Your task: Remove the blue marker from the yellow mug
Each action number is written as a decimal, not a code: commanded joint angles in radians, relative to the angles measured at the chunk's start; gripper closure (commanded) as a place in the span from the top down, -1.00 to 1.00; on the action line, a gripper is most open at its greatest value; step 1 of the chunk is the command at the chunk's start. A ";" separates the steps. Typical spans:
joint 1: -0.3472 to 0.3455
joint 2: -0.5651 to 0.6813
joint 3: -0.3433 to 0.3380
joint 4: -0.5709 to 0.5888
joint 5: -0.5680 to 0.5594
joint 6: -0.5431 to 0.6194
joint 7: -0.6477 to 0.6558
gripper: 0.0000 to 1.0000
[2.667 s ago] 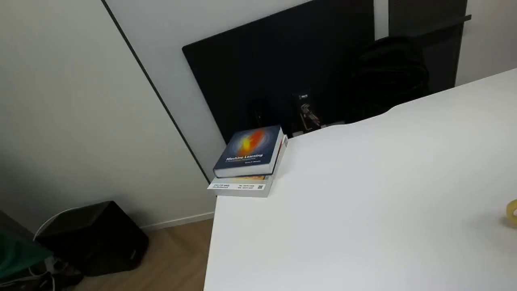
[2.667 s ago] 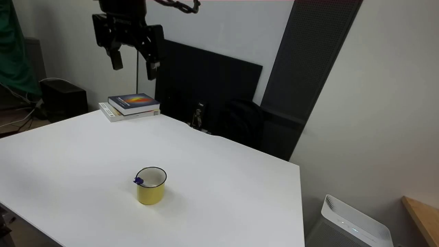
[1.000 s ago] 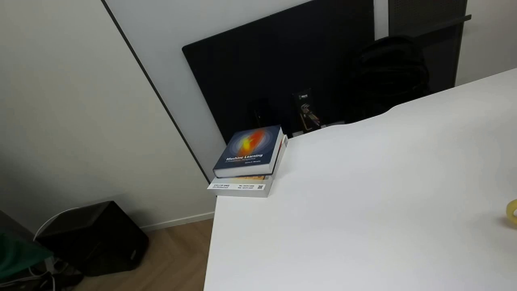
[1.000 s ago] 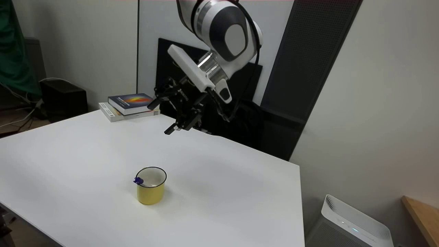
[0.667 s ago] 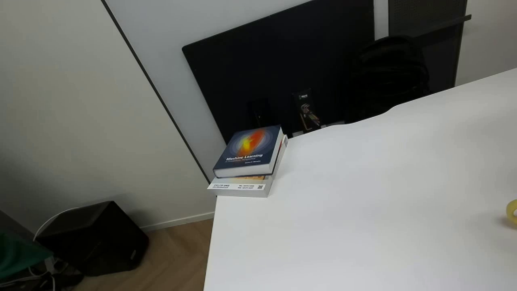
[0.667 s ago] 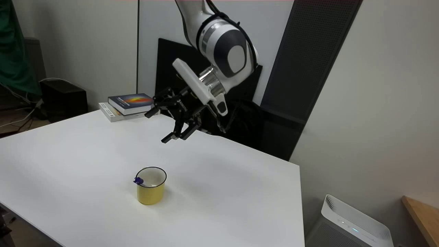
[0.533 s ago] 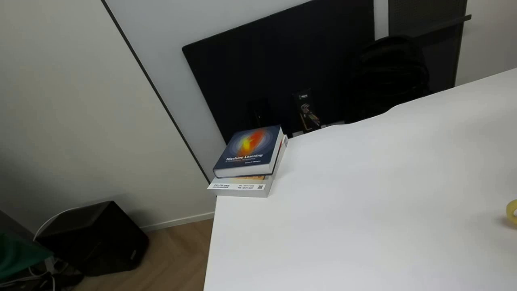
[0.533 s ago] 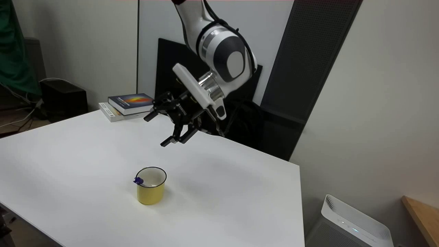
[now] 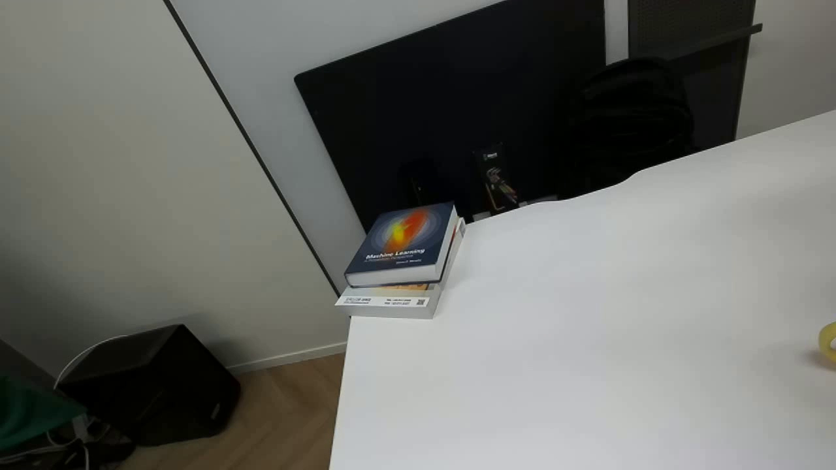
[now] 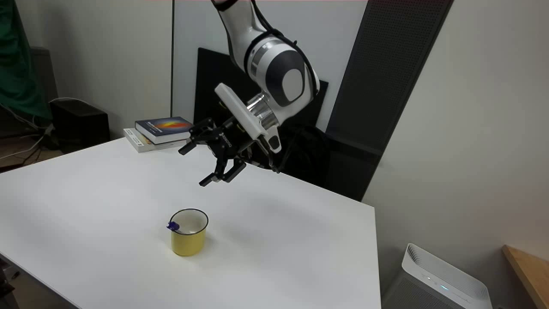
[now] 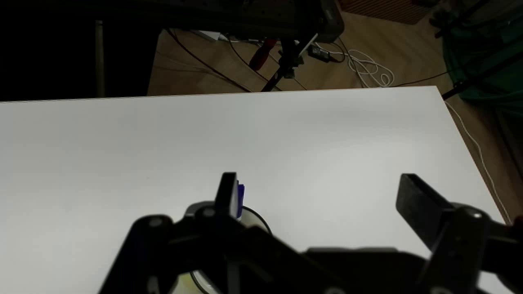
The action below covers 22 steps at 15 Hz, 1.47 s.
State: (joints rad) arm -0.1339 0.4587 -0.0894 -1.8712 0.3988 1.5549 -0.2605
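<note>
I'm watching the black gripper (image 10: 191, 168) hang in the air over the white table (image 10: 291, 240). Its two fingers (image 11: 224, 196) are spread wide apart, and it has hold of nothing. The blue marker (image 10: 173, 225) is in the yellow mug (image 10: 188, 245), which stands upright. The marker's top end pokes out over the dark rim, and the rest is hidden. (In an exterior view, only a small yellow piece of the mug (image 9: 823, 343), maybe its handle, peeks in at the edge.)

The next move seems to hang on one thing. The marker is lower than the gripper and off to one side. In the wrist view, its blue end peeks out from behind one finger, not from the middle of the gap. So I think the gripper must shift toward that finger's side before it goes down. If it doesn't, that finger might bump the marker or the rim.

I can't see the marker's whole length. My guess is that it leans on the rim, with its long way going up and a bit out. Then one finger should come down on each side of it. The gripper is tipped, so it may need to turn a little too.
</note>
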 commanded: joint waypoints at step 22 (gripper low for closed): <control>-0.085 0.312 0.035 0.291 -0.011 -0.141 0.032 1.00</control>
State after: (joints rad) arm -0.2025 0.6991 -0.0762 -1.6717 0.3951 1.4659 -0.2607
